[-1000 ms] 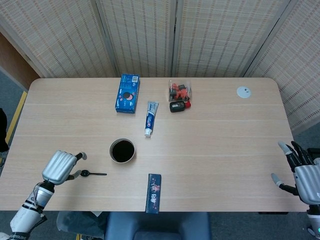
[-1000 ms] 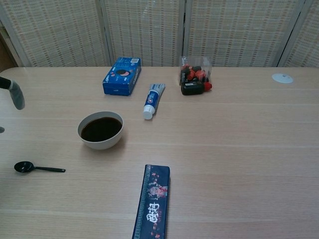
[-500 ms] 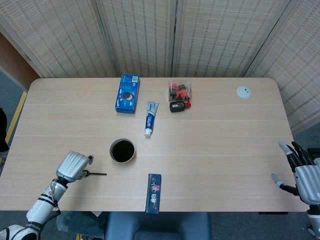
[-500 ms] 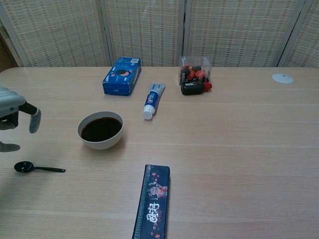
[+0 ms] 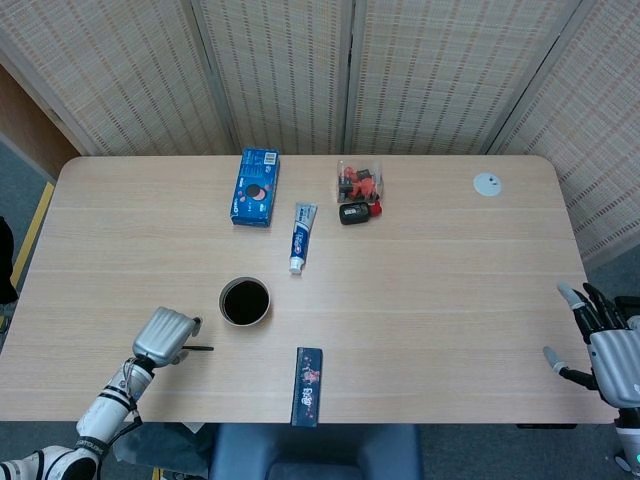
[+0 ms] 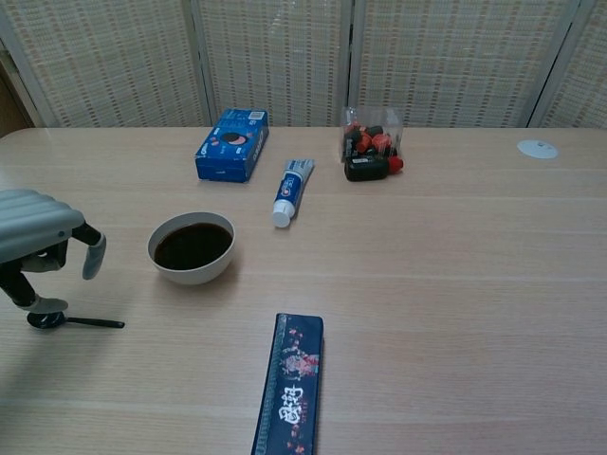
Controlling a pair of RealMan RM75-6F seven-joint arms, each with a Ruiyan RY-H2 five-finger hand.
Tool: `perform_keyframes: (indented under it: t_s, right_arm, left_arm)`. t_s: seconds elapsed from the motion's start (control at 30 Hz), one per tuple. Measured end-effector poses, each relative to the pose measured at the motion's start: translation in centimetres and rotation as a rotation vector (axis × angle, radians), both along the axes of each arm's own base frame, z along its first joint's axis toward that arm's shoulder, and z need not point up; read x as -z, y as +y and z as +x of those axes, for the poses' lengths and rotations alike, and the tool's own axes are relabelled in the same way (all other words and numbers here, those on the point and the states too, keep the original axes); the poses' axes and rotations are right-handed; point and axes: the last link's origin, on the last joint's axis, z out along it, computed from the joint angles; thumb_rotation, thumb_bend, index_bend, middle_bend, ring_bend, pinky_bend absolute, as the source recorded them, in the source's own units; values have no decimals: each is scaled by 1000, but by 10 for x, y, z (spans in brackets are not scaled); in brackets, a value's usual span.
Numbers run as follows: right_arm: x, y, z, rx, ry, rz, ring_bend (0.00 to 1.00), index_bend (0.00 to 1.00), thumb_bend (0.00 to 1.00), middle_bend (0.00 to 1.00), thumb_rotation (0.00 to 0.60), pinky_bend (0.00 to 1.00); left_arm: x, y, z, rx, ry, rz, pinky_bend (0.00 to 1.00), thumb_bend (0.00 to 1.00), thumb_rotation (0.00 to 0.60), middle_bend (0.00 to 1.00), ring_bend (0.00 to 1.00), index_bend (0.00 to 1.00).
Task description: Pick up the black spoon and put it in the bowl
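The left hand (image 6: 38,242) hovered over the black spoon (image 6: 71,320), fingers apart and curled down, thumb tip at the spoon's scoop, not gripping it; the spoon lay flat on the table (image 5: 450,290) near the front-left edge, handle toward the bowl (image 6: 192,247), which sat just beyond it with a dark inside. The right hand (image 5: 608,345) sat off the right edge of the table, fingers spread, holding nothing.

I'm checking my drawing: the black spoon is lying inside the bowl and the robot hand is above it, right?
Not quite. The black spoon is lying on the table, left of the bowl, not inside it. The left robot hand is above it. The chest view shows this.
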Motion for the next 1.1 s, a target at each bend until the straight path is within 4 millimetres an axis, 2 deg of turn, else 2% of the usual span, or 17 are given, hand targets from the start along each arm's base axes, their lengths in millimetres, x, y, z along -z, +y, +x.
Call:
perform_keyframes:
  t_s: [0.3, 0.6, 0.83, 1.1]
  right_arm:
    - [0, 1, -2, 7, -1, -2, 33, 30, 266, 150, 600, 130]
    - [0, 2, -5, 13, -3, -2, 33, 30, 265, 150, 600, 130]
    - [0, 2, -6, 19, -3, -2, 33, 30, 265, 150, 600, 130]
    - [0, 3, -8, 25, -3, -2, 33, 30, 265, 150, 600, 130]
  left_arm:
    - [19, 2, 4, -19, 108, -6, 1000, 204, 600, 1000, 1000, 515]
    - [38, 4, 11, -75, 109, -33, 1000, 219, 600, 1000, 1000, 500]
    - [45, 7, 14, -119, 103, -52, 1000, 276, 600, 1000, 1000, 474]
    - [49, 6, 12, -176, 70, -81, 1000, 279, 600, 1000, 1000, 474]
